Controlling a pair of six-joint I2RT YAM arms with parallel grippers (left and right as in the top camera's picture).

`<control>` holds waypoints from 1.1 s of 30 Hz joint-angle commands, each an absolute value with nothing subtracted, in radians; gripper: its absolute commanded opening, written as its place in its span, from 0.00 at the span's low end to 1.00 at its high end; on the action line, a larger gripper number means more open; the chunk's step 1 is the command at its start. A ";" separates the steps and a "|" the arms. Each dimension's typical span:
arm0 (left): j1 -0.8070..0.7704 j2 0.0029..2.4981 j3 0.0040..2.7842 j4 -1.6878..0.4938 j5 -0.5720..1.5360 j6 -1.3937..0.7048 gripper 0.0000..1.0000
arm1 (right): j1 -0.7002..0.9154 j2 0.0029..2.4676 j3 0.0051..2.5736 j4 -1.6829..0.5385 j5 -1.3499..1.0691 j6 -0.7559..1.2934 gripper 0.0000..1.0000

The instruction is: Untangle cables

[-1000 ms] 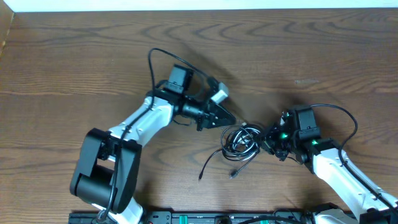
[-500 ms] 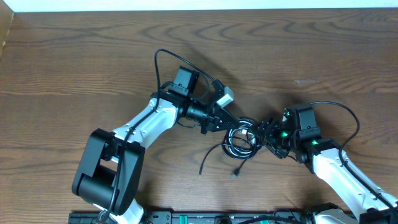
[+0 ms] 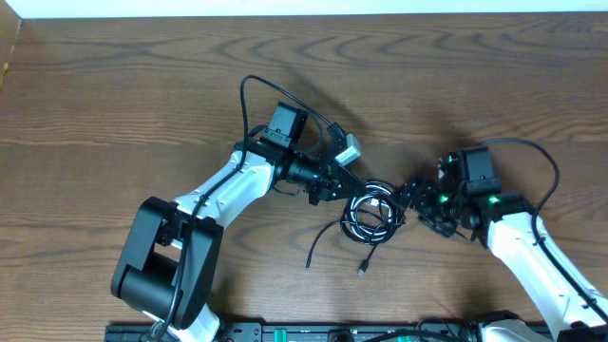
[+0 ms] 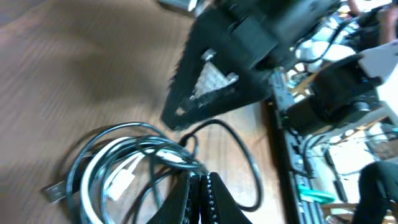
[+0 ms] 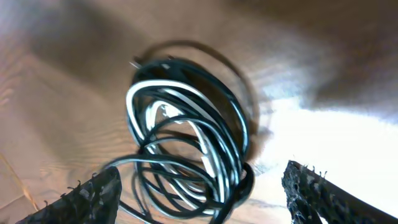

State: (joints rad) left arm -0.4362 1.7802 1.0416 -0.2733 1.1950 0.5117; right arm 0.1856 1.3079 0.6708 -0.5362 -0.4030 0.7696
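Black cable [image 3: 361, 228] and white cable [image 4: 121, 182] lie coiled together on the worktop [image 3: 114, 95]
We see the left tool [image 4: 200, 180] closed tight at the coil's edge, hold uncertain; the right tool [image 3: 408, 198] gapes wide, empty, facing the coil

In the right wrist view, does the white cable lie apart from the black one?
No, the white cable is coiled among loops of the black cable in one overlapping bundle.
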 commanded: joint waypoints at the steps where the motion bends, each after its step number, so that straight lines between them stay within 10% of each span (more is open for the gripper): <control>1: -0.438 1.764 1.044 -0.245 1.048 0.393 0.08 | 0.165 1.308 0.688 -0.572 -0.363 0.725 0.78; 10: -0.479 1.697 1.063 -0.289 0.776 0.174 0.08 | 0.147 1.309 0.686 -0.698 -0.166 0.828 0.62; 18: -0.691 1.497 1.065 -0.404 0.430 0.076 0.17 | 0.137 1.354 0.685 -0.692 -0.129 0.841 0.64; 20: -0.738 1.474 1.065 -0.400 0.420 0.043 0.34 | 0.129 1.380 0.684 -0.674 -0.130 0.840 0.66; 33: -0.814 1.501 1.074 -0.395 0.307 -0.070 0.39 | 0.073 1.620 0.684 -0.511 -0.339 0.709 0.71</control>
State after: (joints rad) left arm -0.8127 1.4872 1.0431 -0.3889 0.3462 -0.0273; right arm 0.0746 1.5387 0.7155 -0.5293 -0.2638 0.7494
